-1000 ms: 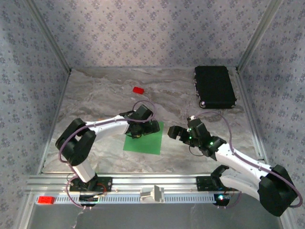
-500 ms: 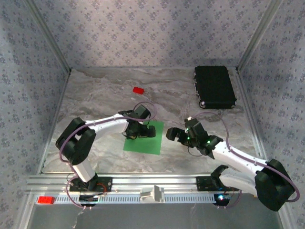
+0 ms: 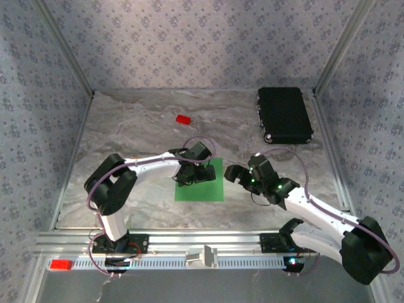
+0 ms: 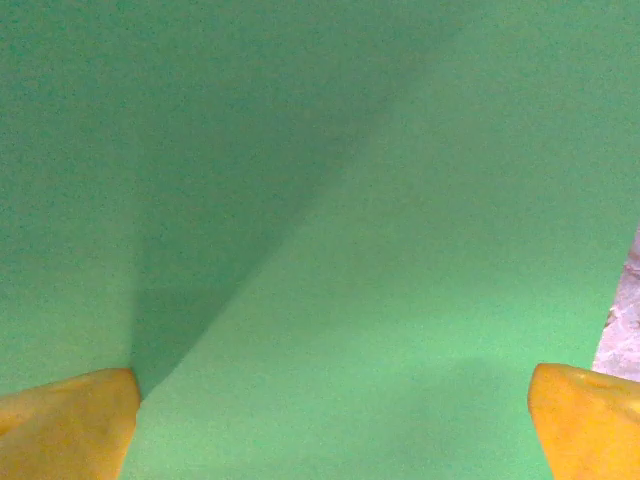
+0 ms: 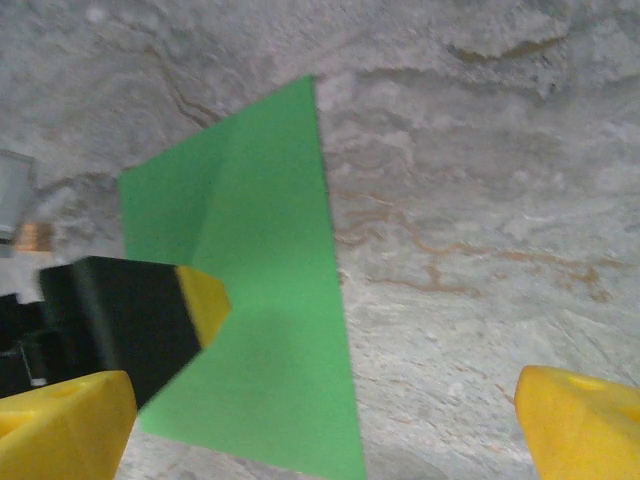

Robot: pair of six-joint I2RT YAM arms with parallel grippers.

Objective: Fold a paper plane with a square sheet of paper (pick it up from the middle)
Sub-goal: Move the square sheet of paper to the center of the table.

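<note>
At the near edge, a metal rail (image 3: pixel 170 239) carries both arm bases. Just beyond it the square sheet of paper (image 3: pixel 201 186) lies on the marbled grey surface (image 3: pixel 139 126), about midway between left and right, with its edges roughly square to the rail.

The left tool (image 3: pixel 192 172) is down over the far-left part of the sheet, its arm reaching in from the left. In its wrist view the two yellow fingertips (image 4: pixel 65 425) sit far apart at the bottom corners, with green paper across the whole gap between them. This tool is spread open and pinches nothing. A shadow's edge runs up the sheet from the left fingertip, and the paper is darker on one side of it, but the sheet is lying flat there. The right wrist view shows one of these black fingers, yellow at its end, against the paper where that shadow begins.

The right tool (image 3: pixel 230 173) is just beside the sheet's right edge, near its far corner. Its yellow fingertips (image 5: pixel 60 425) are also wide apart, so it is open and empty. It does not touch the surface.

Farther back, a small red block (image 3: pixel 184 118) sits left of centre, well apart from the paper. A black case (image 3: pixel 284 114) lies flat near the far right corner.
</note>
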